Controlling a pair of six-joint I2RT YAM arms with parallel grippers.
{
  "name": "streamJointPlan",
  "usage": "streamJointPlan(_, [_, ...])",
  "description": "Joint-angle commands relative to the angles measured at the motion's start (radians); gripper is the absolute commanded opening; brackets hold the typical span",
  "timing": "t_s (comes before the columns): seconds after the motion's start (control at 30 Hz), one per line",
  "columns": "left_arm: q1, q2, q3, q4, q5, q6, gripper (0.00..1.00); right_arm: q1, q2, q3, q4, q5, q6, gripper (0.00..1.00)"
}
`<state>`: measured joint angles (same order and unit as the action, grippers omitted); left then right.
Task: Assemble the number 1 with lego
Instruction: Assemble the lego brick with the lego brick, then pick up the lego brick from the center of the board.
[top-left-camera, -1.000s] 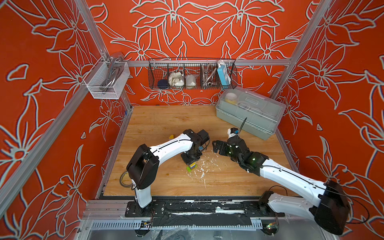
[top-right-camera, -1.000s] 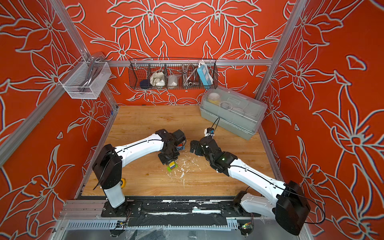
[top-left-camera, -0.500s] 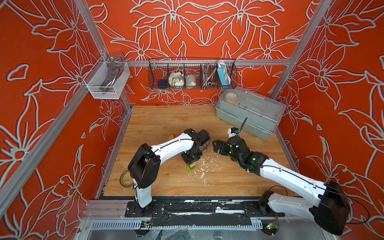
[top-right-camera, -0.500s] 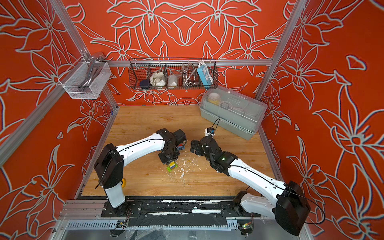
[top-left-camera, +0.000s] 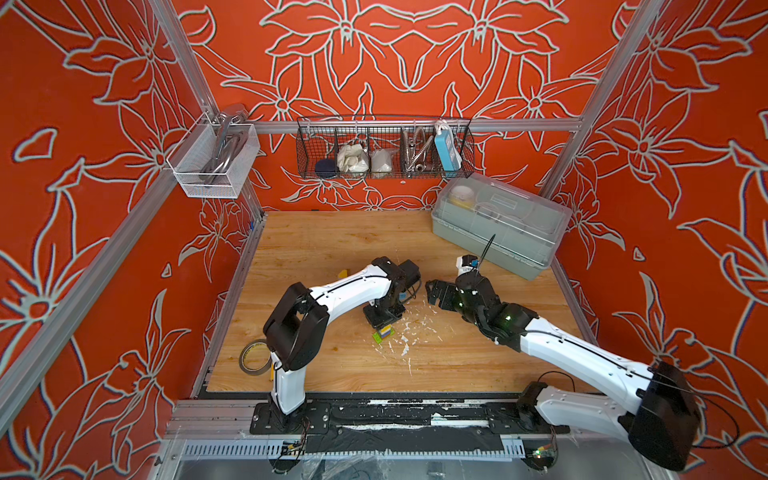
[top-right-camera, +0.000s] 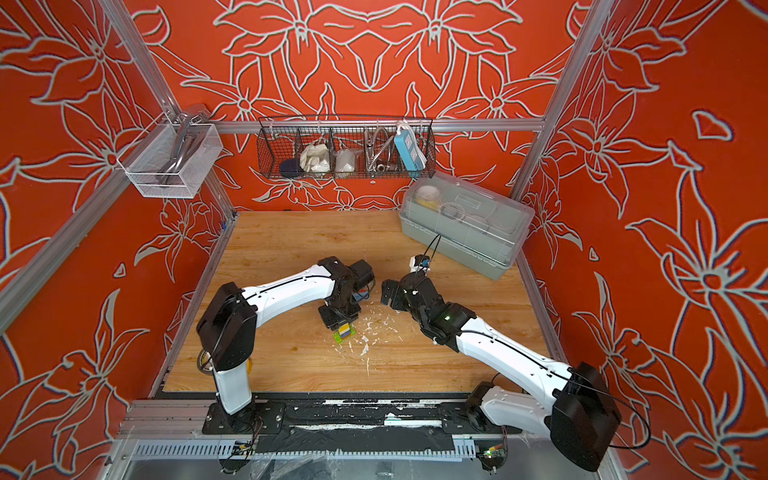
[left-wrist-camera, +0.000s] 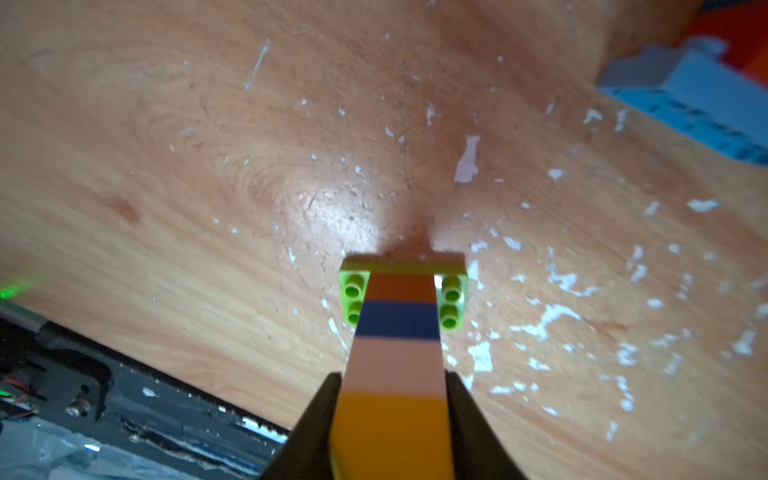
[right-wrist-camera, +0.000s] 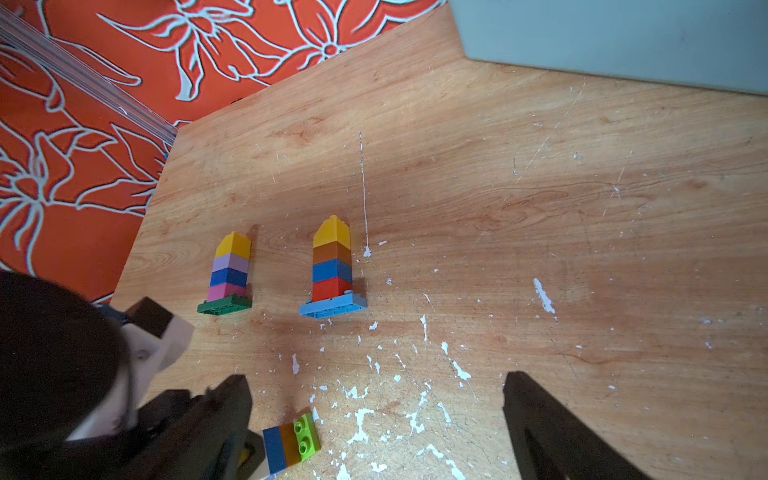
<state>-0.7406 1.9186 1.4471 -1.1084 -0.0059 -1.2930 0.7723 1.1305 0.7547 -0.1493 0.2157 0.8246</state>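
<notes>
— How does the lego look?
— The lime-based tower (left-wrist-camera: 397, 320) is slim: a lime plate at the foot, then brown, blue, pink and yellow bricks. It stands near the middle of the table (top-left-camera: 316, 241), among white flecks (left-wrist-camera: 466, 160).
— And the left pincer (left-wrist-camera: 392, 376)?
— It is right over the tower, fingers flanking the yellow brick. Clenched or free, I cannot tell. The right pincer (right-wrist-camera: 374, 376) hangs released and empty nearby.
— Anything around?
— Behind stand a dark-green-based tower (right-wrist-camera: 230, 270) and a light-blue-based tower (right-wrist-camera: 332, 266). From above, the left arm (top-left-camera: 349, 291) hides most of both. A grey lidded box (top-left-camera: 498, 224) sits far right, a tape roll (top-left-camera: 253, 357) near the left edge.
</notes>
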Motion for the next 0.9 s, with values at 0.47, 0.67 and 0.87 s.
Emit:
streamJointPlan(0.47, [0.003,-0.072,0.167,-0.147,-0.11,0.089,0.82,-0.004,-0.077,-0.026,0.009,-0.033,-0.086,1.0])
streamJointPlan(0.67, [0.003,-0.287,0.097,-0.135,-0.161,0.136,0.99,-0.004,-0.118,-0.053,-0.039,-0.133,-0.127,0.98])
streamJointPlan(0.87, [0.003,-0.73,-0.288,0.073,-0.245,0.176,0.99,0.057,-0.095,-0.093,-0.04,-0.353,-0.187,0.91])
